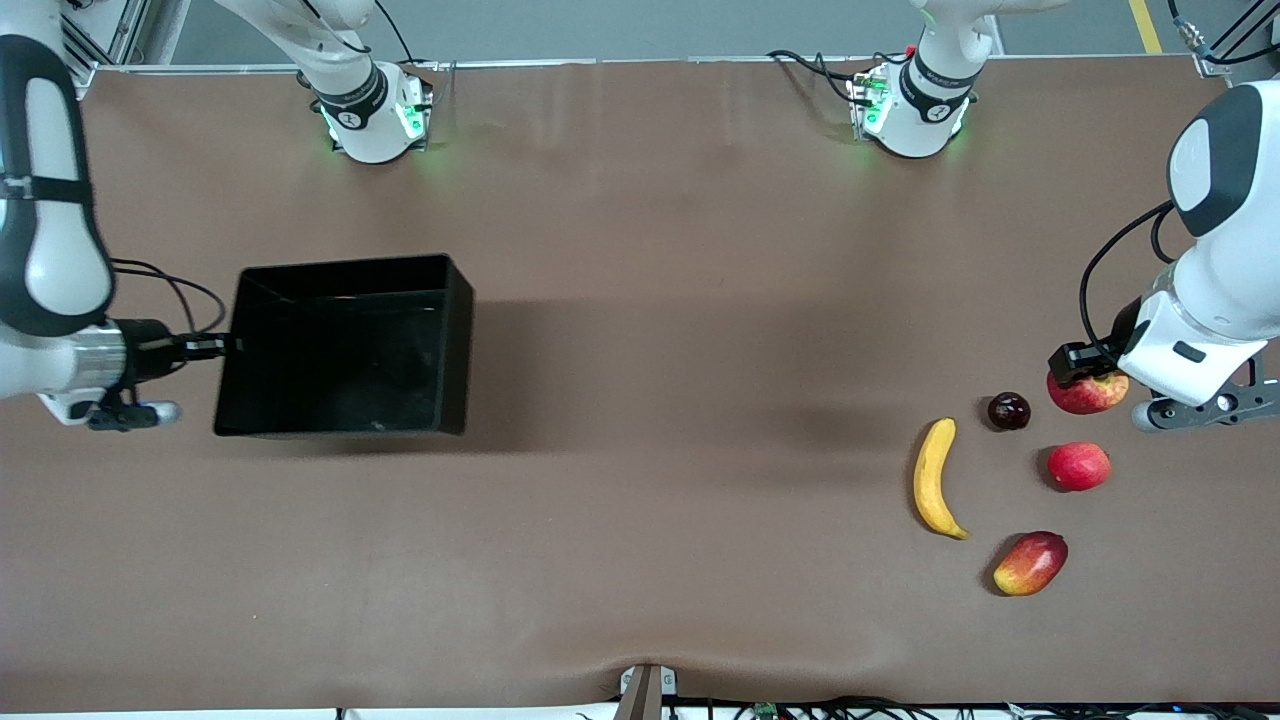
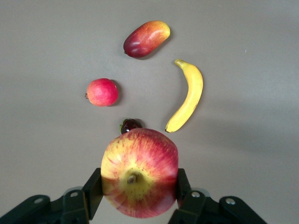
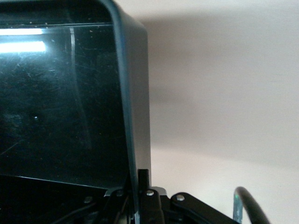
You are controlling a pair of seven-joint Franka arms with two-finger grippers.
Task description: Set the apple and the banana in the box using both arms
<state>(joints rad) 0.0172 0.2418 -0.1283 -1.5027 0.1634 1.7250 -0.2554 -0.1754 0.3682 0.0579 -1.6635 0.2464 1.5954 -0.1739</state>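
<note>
My left gripper (image 1: 1088,372) is shut on the apple (image 1: 1087,391), red with yellow streaks, at the left arm's end of the table. In the left wrist view the apple (image 2: 139,173) sits between the two black fingers (image 2: 93,189) of the left gripper (image 2: 138,186), stem dimple toward the camera. The yellow banana (image 1: 936,478) lies on the table nearer the front camera, also in the left wrist view (image 2: 187,95). My right gripper (image 1: 228,346) is shut on the end wall of the black box (image 1: 345,345); the right wrist view shows its rim (image 3: 133,116) between the jaws of the right gripper (image 3: 138,184).
A dark cherry-like fruit (image 1: 1008,411), a plain pinkish-red round fruit (image 1: 1078,466) and an oval red-and-yellow fruit (image 1: 1030,563) lie around the banana. The same fruits show in the left wrist view. The brown table (image 1: 660,400) stretches between box and fruits.
</note>
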